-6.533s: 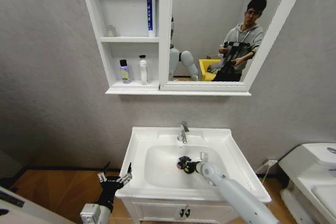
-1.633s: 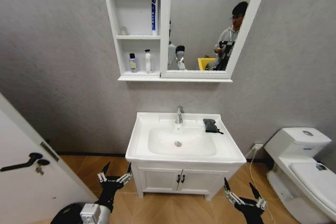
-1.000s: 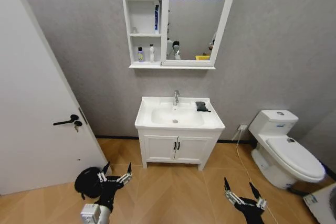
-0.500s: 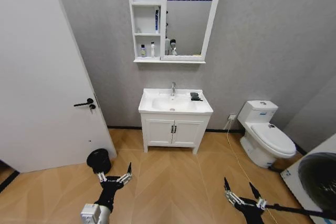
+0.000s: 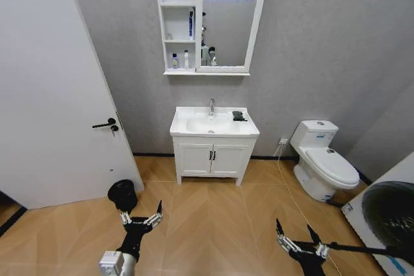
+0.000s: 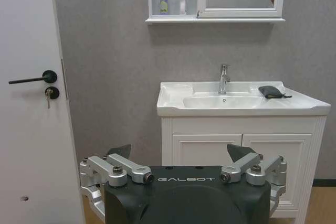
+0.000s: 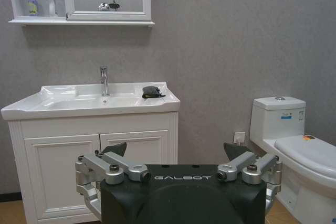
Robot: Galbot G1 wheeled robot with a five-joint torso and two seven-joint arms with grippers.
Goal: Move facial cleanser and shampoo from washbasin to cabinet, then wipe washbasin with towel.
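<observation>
Nearest, the left end effector (image 5: 141,218) and right end effector (image 5: 296,240) hang low over the wooden floor (image 5: 213,224), both spread wide and empty. Well beyond, the dark towel (image 5: 239,116) lies on the washbasin (image 5: 213,124) rim right of the tap (image 5: 211,105). Above, two bottles (image 5: 179,61) stand on the cabinet (image 5: 178,24) bottom shelf.

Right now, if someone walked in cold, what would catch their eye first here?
Probably the white washbasin against the grey wall, with the dark towel lying on its right rim. Above it hangs the cabinet, two small bottles on its lowest shelf. Low in front, the left gripper and right gripper are open above the wooden floor.
</observation>
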